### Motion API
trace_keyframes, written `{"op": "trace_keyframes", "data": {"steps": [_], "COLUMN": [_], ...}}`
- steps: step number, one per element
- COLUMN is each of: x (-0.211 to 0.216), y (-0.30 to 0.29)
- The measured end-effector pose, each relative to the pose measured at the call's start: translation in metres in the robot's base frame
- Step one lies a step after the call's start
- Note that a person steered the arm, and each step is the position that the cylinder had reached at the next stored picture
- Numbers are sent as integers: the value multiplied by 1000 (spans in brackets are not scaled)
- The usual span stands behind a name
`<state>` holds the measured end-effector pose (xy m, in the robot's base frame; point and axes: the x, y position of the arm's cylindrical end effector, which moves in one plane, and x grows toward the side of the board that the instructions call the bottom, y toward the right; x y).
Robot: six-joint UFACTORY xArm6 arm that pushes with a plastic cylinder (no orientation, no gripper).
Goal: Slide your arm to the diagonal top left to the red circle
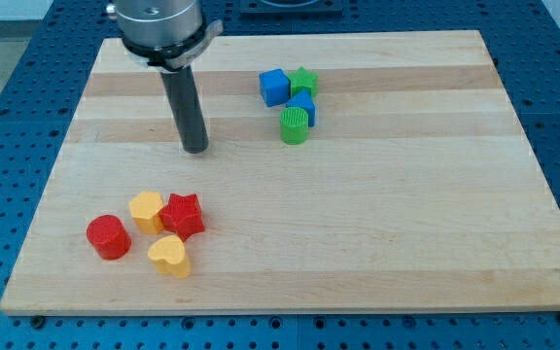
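The red circle (108,237) was seen near the board's (377,233) bottom left, with a yellow heart (169,256), a yellow block (147,210) and a red star (183,215) clustered to its right. My tip (195,150) was placed above them, well apart, touching nothing. Farthest lay two blue blocks (274,87) (302,107), a green star (304,81) and a green cylinder (295,125).

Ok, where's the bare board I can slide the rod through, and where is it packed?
Bare: the view's right half of the board, and the strip between my tip and the red circle. Crowded: red circle, yellow block, red star, yellow heart; also the blue-green cluster.
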<state>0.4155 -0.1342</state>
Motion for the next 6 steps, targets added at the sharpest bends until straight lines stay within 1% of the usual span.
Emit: {"op": "trace_keyframes", "data": {"steps": [4,6], "x": [3,30], "y": [-103,-134]}}
